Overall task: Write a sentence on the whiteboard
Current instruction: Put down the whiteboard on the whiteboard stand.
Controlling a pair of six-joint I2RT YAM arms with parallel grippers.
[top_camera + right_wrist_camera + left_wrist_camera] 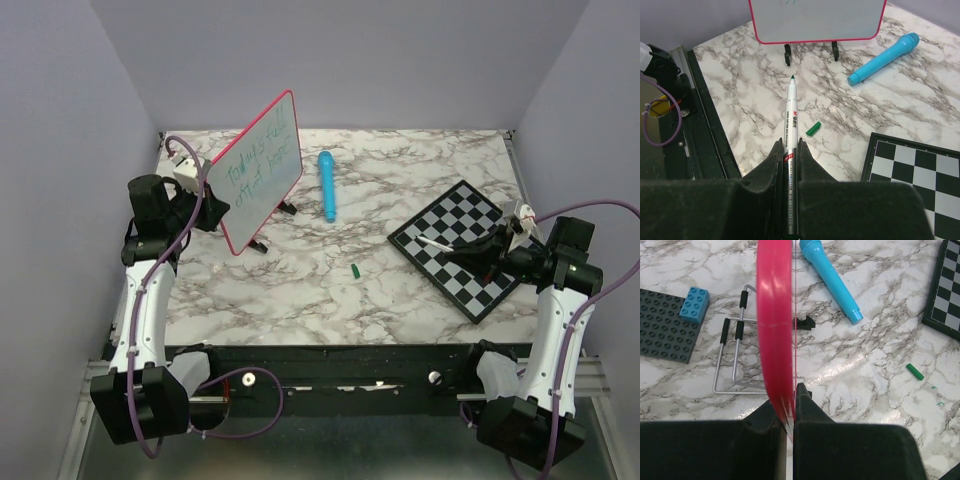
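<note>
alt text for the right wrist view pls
The right gripper is shut on an uncapped marker aimed at the upright whiteboard across the marble table. A green cap, a blue microphone and a chessboard corner lie to the right.

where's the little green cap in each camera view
Top external: the green cap lies near the picture's centre, below and right of the whiteboard.
Left wrist: near the right edge, about mid-height.
Right wrist: near the centre, just right of the marker.
Shared landmark: the blue microphone, which shows in all three views.
</note>
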